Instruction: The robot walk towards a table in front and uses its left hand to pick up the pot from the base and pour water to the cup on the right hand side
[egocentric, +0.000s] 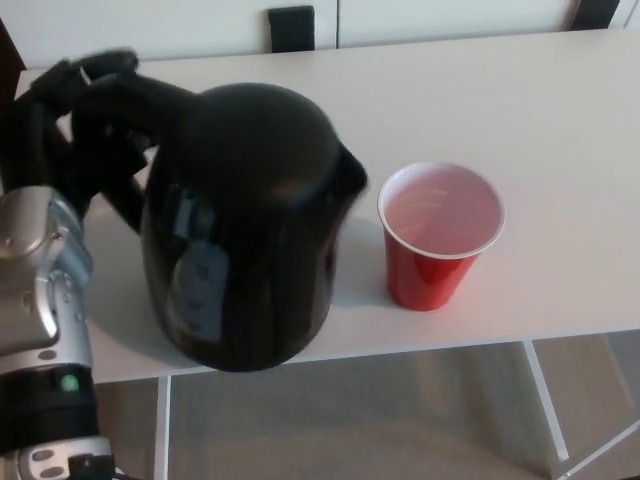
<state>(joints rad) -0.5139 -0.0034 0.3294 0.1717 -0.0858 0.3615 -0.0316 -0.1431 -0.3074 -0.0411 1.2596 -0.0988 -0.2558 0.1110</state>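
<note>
My left hand (85, 120) is at the far left of the scene, its thick black fingers opening around the curved black handle (135, 100) of the glossy black electric kettle (250, 230) — it holds nothing else. Below the hand, my silver and black forearm (40, 300) runs down the left edge toward the near corner, with a small green light showing on its dark lower section.

The kettle fills the left-centre of the view, its domed lid uppermost and its short spout (352, 175) pointing right, toward the cup. The spout sits just beside the cup's rim without touching it. Pale reflections show on the kettle's shiny near side. Whether its bottom rests on the table or hangs just above it, I cannot tell — the body covers that spot.

To the right of the kettle stands the red plastic cup with a white rim and pale inside (440, 235), upright on the white table (520, 110), close to the near edge. I cannot make out any liquid in it.

Beneath the table's near edge, white metal legs (545, 395) stand on a grey-beige floor. At the far edge, a small dark object (291, 25) sits against a pale wall.

My right hand does not show.
</note>
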